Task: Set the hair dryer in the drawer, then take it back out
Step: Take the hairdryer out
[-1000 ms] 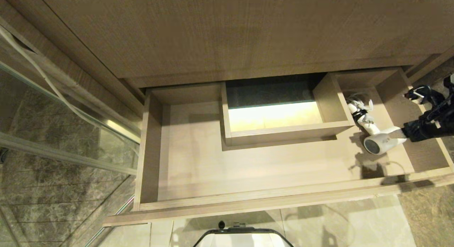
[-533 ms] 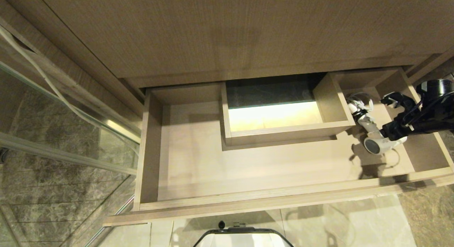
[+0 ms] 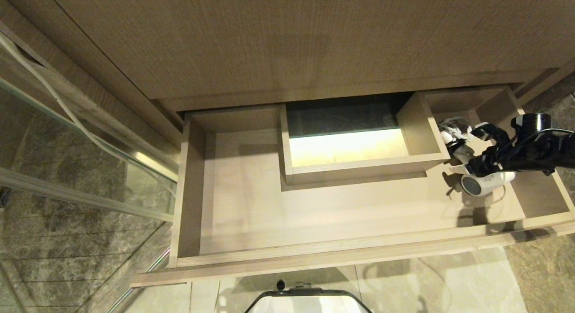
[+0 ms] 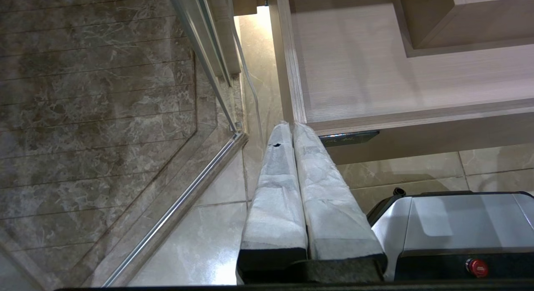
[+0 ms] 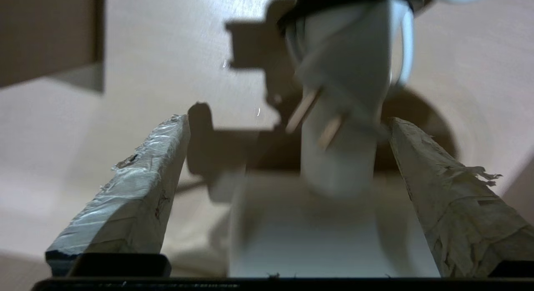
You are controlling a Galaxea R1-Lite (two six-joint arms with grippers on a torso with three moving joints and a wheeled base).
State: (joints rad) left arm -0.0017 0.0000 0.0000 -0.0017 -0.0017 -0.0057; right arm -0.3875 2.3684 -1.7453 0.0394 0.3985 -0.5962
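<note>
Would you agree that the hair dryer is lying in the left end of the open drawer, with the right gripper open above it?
Not quite: the hair dryer lies in the right end of the open drawer, as the head view shows. The rest holds: the right gripper is open above it, its fingers spread either side of the dryer in the right wrist view.

I see the drawer as pale, matt wood with a fine straight grain; the vanity panel above it looks like darker brushed wood. The hair dryer reads as smooth white plastic with a slight sheen. My right gripper's fingers are wrapped in wrinkled, frayed whitish tape. The floor tiles are glossy marble-look stone, and the glass partition has a shiny metal rail.
</note>
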